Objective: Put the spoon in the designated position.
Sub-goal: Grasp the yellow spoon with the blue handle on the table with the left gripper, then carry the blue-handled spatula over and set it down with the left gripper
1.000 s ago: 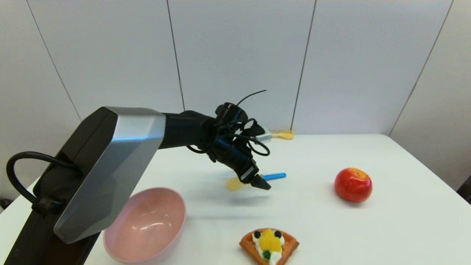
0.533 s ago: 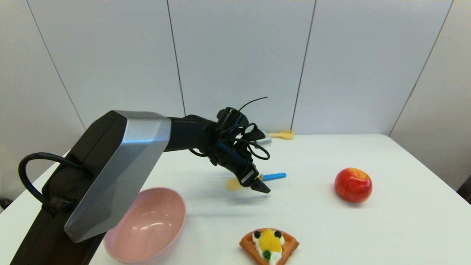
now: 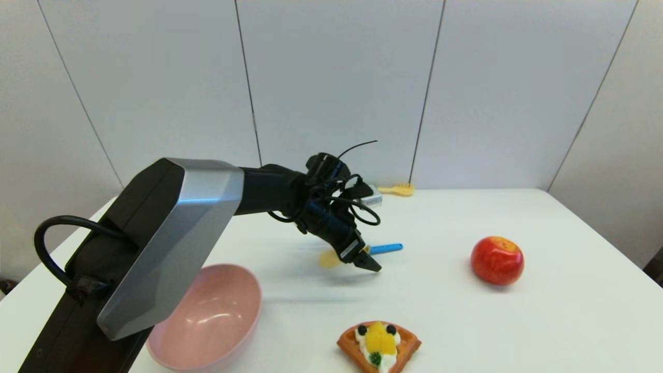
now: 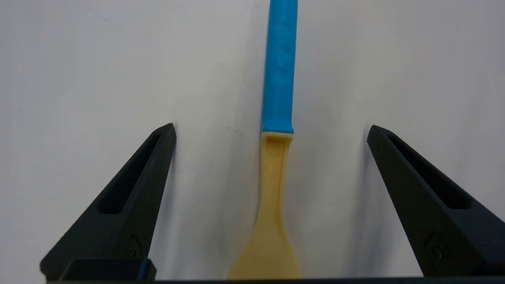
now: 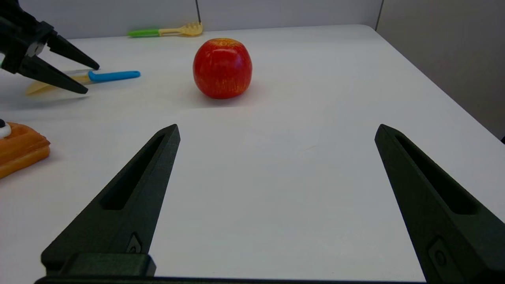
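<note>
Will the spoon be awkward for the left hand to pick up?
Probably a little. The spoon lies flat on the table, so the open left hand must close low. It looks like light, rigid plastic: it may skid, but is unlikely to roll.

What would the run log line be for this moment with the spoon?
stage: before grasp | left gripper: open, straddling spoon | spoon: flat on table, untouched | right gripper: open, parked

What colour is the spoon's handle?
Bright blue; the spoon shows best in the left wrist view.
</note>
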You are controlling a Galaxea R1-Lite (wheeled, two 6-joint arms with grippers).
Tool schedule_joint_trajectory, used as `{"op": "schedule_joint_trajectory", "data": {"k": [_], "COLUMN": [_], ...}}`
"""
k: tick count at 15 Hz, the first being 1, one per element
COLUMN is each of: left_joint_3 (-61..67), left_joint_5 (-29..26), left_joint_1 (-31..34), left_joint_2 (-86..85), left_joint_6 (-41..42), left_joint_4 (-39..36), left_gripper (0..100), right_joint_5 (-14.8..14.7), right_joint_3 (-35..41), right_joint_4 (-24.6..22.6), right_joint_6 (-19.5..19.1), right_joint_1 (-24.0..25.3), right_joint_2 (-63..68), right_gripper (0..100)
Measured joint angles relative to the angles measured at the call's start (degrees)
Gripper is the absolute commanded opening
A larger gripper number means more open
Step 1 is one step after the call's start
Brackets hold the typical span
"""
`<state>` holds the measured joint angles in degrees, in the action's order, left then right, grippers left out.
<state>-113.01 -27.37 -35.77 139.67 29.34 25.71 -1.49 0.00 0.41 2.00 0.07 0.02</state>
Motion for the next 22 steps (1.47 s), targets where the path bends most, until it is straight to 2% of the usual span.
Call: {"op": "schedule_joint_trajectory", "data": {"k": [2,3,16,22], "left_joint_3": [0.02,0.05,0.07,0.52], "left_joint_5": [0.0,0.0,0.17,1.22], "left_joint_1": [0.0,0.0,-0.22,0.94], "left_joint_2": [0.16,0.16,-0.52,-6.57], "left_joint_6": [-0.1,-0.11,-0.1,0.1], "left_joint_4": [-0.3,-0.3,-0.28,1.55], "left_gripper": [100,0,0,0], "right_joint_5": [0.0,0.0,0.01,0.0], "right_joint_3": [0.0,0.0,0.0,0.0], "right_joint_4": [0.02,0.02,0.02,0.02], "right_joint_6": [-0.02,0.0,0.0,-0.05], "right_joint_1": [0.0,0.0,0.0,0.0], "right_joint_2": [0.0,0.0,0.0,0.0], "right_gripper": [100,100,100,100]}}
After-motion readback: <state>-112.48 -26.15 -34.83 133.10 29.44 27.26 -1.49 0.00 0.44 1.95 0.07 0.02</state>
